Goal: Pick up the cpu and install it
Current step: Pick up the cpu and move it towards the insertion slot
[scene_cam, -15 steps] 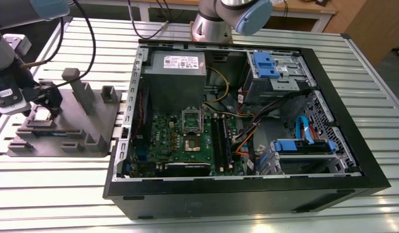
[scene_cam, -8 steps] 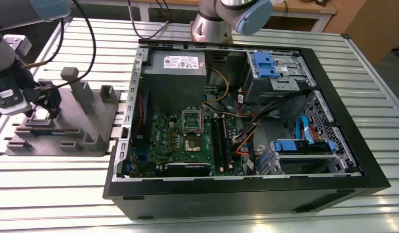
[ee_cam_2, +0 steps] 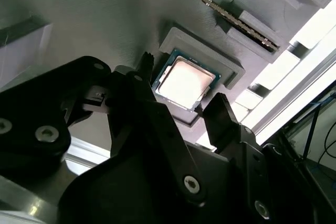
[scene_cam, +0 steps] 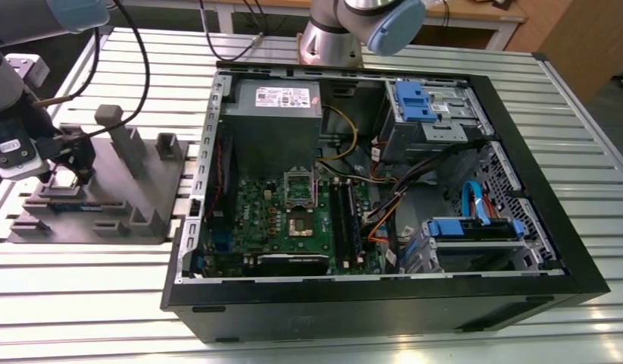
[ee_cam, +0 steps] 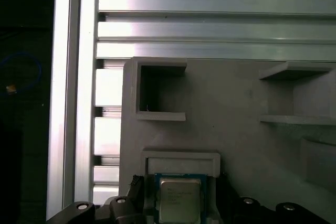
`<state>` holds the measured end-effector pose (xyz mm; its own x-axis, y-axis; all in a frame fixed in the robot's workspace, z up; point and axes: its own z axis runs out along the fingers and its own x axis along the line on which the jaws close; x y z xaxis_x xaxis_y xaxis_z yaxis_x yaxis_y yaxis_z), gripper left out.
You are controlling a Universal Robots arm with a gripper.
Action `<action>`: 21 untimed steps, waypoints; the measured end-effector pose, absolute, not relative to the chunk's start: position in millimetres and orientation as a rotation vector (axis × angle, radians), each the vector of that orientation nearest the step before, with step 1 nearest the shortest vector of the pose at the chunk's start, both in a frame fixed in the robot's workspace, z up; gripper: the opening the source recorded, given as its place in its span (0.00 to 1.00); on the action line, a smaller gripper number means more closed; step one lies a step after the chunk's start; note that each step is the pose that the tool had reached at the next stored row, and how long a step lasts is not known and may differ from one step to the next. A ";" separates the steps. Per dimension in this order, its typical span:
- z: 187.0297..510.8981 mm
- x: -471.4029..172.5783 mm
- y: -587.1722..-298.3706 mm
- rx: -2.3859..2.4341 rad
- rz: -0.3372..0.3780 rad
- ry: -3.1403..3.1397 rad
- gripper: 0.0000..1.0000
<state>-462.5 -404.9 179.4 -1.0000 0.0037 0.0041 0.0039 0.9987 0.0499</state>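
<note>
Where the gripper (scene_cam: 67,168) hung: low over the grey holder (scene_cam: 109,208), at the exterior view's left, on the slatted metal table (scene_cam: 89,303).
Fingers: spread to about the chip's width and closed on nothing, with one black finger (ee_cam_2: 144,69) on either side of the chip. Whether the tips touched its edges could not be told.
Cpu (ee_cam_2: 185,81): lay flat in a shallow square pocket of the holder, silver top up, between the two fingertips. The first wrist view showed it the same way (ee_cam: 179,200).
Pocket lip (ee_cam_2: 210,56): a raised grey rim around the chip's far sides.
Computer case (scene_cam: 392,303): black, lying open on the table, just beside the holder toward the exterior view's right.
Motherboard (scene_cam: 261,220): green, flat on the case floor.
Socket (scene_cam: 299,222): near the board's middle, with a metal frame (scene_cam: 299,183) just beyond it, well apart from the gripper.
Power supply (scene_cam: 276,102): a grey box in the case's far corner.
</note>
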 end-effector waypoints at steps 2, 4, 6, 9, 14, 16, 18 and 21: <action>179.5 -462.5 -404.9 -0.008 -0.078 -3.137 0.65; 179.6 -462.5 -405.0 -0.012 -0.077 -3.137 0.65; 179.7 -462.5 -405.2 -0.015 -0.076 -3.136 0.65; 179.6 -462.5 -405.6 -0.027 -0.076 -3.137 0.65; 179.6 -462.5 -406.1 -0.048 -0.076 -3.137 0.64; 179.8 -462.5 -406.1 -0.048 -0.076 -3.137 0.56; 180.6 -462.5 -406.1 -0.048 -0.076 -3.137 0.56; 181.8 -462.5 -406.1 -0.048 -0.076 -3.137 0.56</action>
<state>-462.5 -406.1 181.8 -0.9995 0.0303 0.0040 0.0304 0.9984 0.0487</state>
